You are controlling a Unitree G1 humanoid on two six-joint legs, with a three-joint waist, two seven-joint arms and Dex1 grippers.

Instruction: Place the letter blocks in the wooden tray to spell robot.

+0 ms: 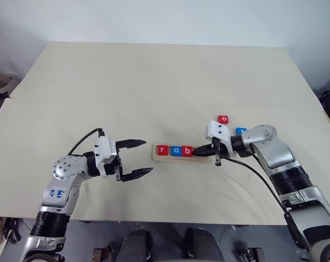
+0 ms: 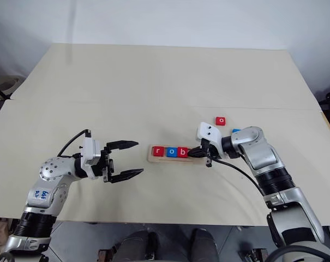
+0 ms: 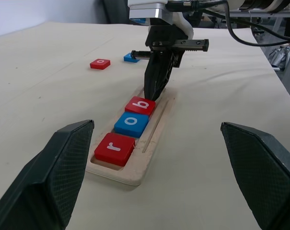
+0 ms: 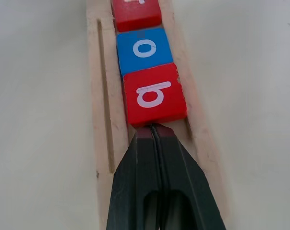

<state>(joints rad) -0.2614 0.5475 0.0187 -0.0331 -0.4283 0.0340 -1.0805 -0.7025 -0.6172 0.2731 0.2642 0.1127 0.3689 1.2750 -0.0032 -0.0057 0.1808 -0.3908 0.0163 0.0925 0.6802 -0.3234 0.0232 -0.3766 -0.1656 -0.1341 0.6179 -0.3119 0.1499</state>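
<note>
The wooden tray [image 1: 175,159] lies mid-table between my arms. In its groove sit three letter blocks in a row: red r [image 1: 162,149], blue o [image 1: 175,150] and red b [image 1: 187,150]. My right gripper [image 4: 152,128] is shut with nothing held; its tips rest in the tray against the free edge of the red b [image 4: 155,94]. Beyond the right wrist, a red o block [image 1: 223,118] and a blue block [image 1: 240,131] lie loose on the table; the blue one's letter is hidden. To the left of the tray, my left gripper [image 1: 137,159] hovers open and empty, pointing at the tray's end.
The pale tabletop [image 1: 154,82] stretches wide behind the tray. Its front edge runs just under both arms. A black cable [image 1: 263,180] hangs along the right forearm.
</note>
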